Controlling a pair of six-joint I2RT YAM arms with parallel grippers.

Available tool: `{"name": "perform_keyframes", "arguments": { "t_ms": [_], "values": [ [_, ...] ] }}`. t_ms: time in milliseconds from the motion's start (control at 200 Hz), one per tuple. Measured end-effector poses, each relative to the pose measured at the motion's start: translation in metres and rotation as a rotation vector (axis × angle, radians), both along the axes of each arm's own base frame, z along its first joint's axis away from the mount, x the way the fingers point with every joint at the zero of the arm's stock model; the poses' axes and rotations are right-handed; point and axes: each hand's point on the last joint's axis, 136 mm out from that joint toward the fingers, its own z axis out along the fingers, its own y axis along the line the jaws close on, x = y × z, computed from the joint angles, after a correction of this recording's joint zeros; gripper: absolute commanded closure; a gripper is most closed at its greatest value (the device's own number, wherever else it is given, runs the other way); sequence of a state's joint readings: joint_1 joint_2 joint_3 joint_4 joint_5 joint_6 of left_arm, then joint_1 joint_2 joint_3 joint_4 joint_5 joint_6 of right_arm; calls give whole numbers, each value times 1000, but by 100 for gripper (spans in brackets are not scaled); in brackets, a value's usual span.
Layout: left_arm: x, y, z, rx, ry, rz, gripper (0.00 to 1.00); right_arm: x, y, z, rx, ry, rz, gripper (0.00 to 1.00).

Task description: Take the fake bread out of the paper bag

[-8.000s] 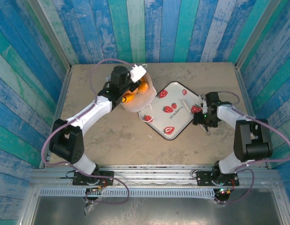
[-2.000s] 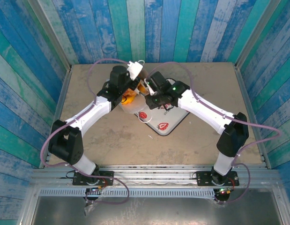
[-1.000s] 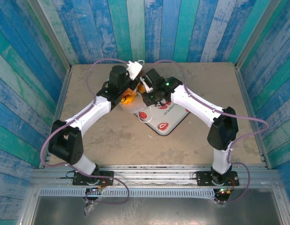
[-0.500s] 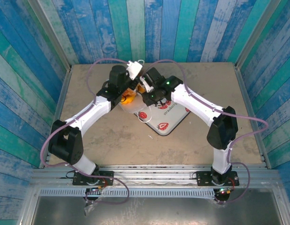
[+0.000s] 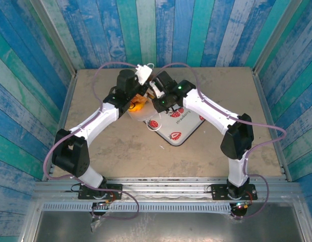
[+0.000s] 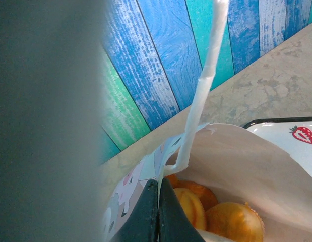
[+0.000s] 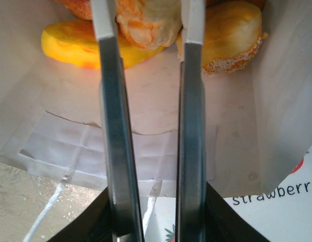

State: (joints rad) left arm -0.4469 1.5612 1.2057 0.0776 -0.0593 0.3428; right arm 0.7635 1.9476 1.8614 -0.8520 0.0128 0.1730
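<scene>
From above, both arms meet at the paper bag (image 5: 143, 114) on the far surface (image 5: 221, 85). Left wrist: left gripper (image 6: 158, 212) clamped on its rim. Right wrist: right gripper (image 7: 148, 15), narrow, pinches fake bread (image 7: 145, 25) inside the bag; likely light, stiff and slippery, so hold mid-body

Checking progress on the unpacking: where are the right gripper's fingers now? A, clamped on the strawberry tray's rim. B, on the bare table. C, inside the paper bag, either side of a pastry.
C: the right wrist view shows the right gripper inside the paper bag, a pale pastry between its fingertips.
</scene>
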Motion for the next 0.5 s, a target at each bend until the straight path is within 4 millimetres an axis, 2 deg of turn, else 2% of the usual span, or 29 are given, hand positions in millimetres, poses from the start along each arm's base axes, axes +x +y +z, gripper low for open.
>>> {"name": "perform_keyframes", "arguments": {
  "t_ms": [170, 371, 496],
  "values": [
    [1, 1, 1, -1, -1, 13, 99, 0, 0, 1, -1, 1, -2, 78],
    [1, 2, 1, -16, 4, 34, 99, -3, -4, 1, 2, 2, -12, 78],
    [1, 2, 2, -32, 5, 48, 100, -12, -11, 10, 21, 1, -24, 79]
  ]
}}
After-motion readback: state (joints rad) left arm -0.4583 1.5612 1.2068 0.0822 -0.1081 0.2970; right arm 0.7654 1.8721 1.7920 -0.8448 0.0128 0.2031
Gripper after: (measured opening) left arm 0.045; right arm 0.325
